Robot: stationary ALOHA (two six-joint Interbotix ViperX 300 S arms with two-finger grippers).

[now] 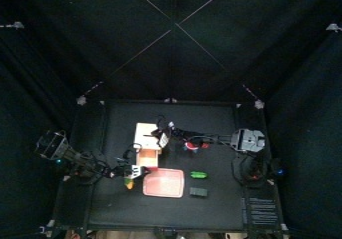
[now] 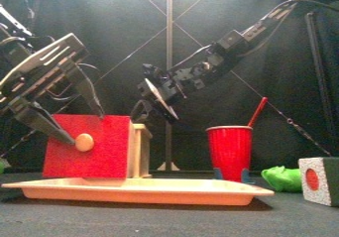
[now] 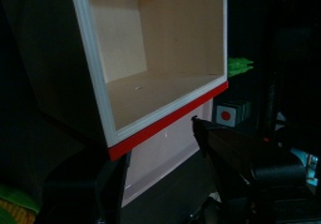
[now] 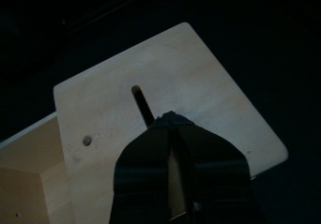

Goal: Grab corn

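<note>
The corn (image 3: pixel 15 205) shows as a small yellow-green piece at the edge of the left wrist view, beside the left jaw and apart from it. My left gripper (image 3: pixel 157 157) is open and empty, facing the open side of a wooden box with a red rim (image 3: pixel 150 68). In the front view that gripper (image 2: pixel 73 107) reaches down in front of the box's red wall (image 2: pixel 93 147). My right gripper (image 4: pixel 170 123) looks shut, empty, and hovers over the box's pale slotted panel (image 4: pixel 189 78).
A red cup with a straw (image 2: pixel 231 152), a bright green piece (image 2: pixel 281 176) and a white cube with a red dot (image 2: pixel 318 181) stand to the right. A pink square tray (image 1: pixel 163 184) lies near the front.
</note>
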